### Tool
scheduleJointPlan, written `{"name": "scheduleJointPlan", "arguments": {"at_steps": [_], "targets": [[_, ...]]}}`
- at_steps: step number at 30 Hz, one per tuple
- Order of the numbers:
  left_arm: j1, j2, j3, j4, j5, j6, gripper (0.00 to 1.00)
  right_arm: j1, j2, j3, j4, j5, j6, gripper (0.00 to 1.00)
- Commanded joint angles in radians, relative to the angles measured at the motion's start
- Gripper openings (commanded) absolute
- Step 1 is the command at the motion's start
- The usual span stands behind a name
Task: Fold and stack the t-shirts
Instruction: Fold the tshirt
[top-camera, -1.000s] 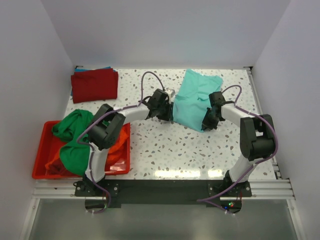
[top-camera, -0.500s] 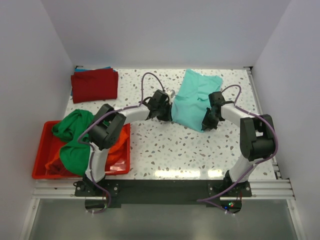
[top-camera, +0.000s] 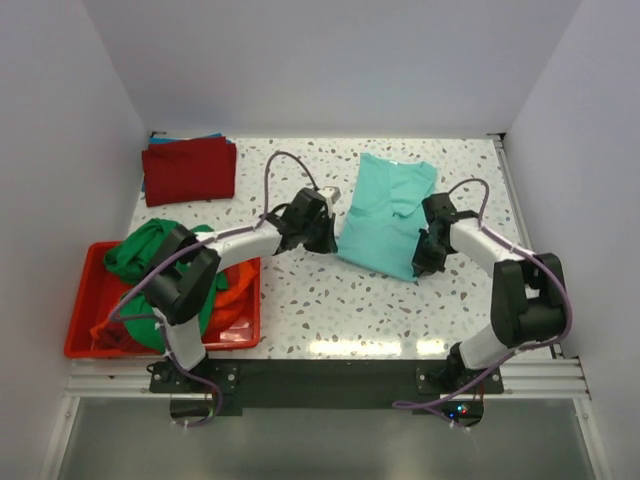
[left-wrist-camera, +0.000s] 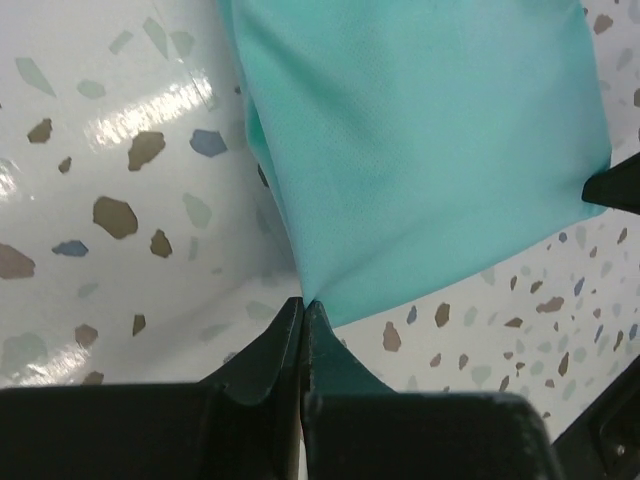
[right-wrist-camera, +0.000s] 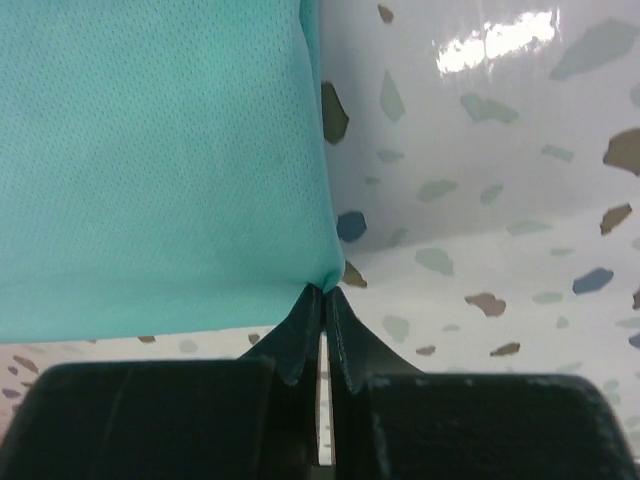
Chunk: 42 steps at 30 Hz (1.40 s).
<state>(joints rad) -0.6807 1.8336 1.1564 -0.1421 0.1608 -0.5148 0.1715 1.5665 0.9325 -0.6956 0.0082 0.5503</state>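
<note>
The teal t-shirt (top-camera: 385, 210) lies partly folded at the table's back middle. My left gripper (top-camera: 333, 240) is shut on its near left corner, seen pinched between the fingertips in the left wrist view (left-wrist-camera: 303, 302). My right gripper (top-camera: 418, 268) is shut on its near right corner, as the right wrist view (right-wrist-camera: 325, 290) shows. The cloth (left-wrist-camera: 420, 140) stretches between both grippers just above the table. A folded dark red t-shirt (top-camera: 189, 170) lies at the back left on a blue one (top-camera: 155, 137). A green t-shirt (top-camera: 150, 275) and an orange one (top-camera: 235, 290) sit in the bin.
The red plastic bin (top-camera: 85, 300) stands at the front left edge. White walls close in the table on three sides. The speckled table top (top-camera: 340, 310) lies in front of the teal shirt.
Both grippers have pulled the teal shirt's near edge toward the front. The shirt now lies flatter and its near corners sit closer to me.
</note>
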Motion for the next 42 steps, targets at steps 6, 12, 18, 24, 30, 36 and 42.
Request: {"name": "scheduleJointPlan", "arguments": {"at_steps": [6,12,18,24,30,36,42], "targets": [[-0.052,-0.227,-0.154,-0.105,-0.084,-0.053,0.00,0.016,-0.178,-0.027,-0.232,0.035,-0.056,0.00],[-0.059,-0.437,-0.241,-0.230,-0.077,-0.112,0.00,0.046,-0.312,-0.034,-0.364,-0.005,-0.052,0.00],[-0.076,-0.592,-0.288,-0.396,-0.026,-0.175,0.00,0.141,-0.413,0.012,-0.522,0.013,0.017,0.00],[-0.097,-0.738,-0.302,-0.551,0.019,-0.255,0.00,0.217,-0.514,0.051,-0.639,0.010,0.094,0.00],[-0.115,-0.876,-0.366,-0.629,0.112,-0.326,0.00,0.235,-0.577,0.080,-0.772,-0.007,0.108,0.00],[-0.128,-0.941,-0.380,-0.666,0.125,-0.358,0.00,0.238,-0.611,0.082,-0.800,-0.007,0.111,0.00],[-0.128,-0.849,-0.367,-0.628,0.140,-0.308,0.00,0.237,-0.579,0.000,-0.679,-0.054,0.128,0.00]]}}
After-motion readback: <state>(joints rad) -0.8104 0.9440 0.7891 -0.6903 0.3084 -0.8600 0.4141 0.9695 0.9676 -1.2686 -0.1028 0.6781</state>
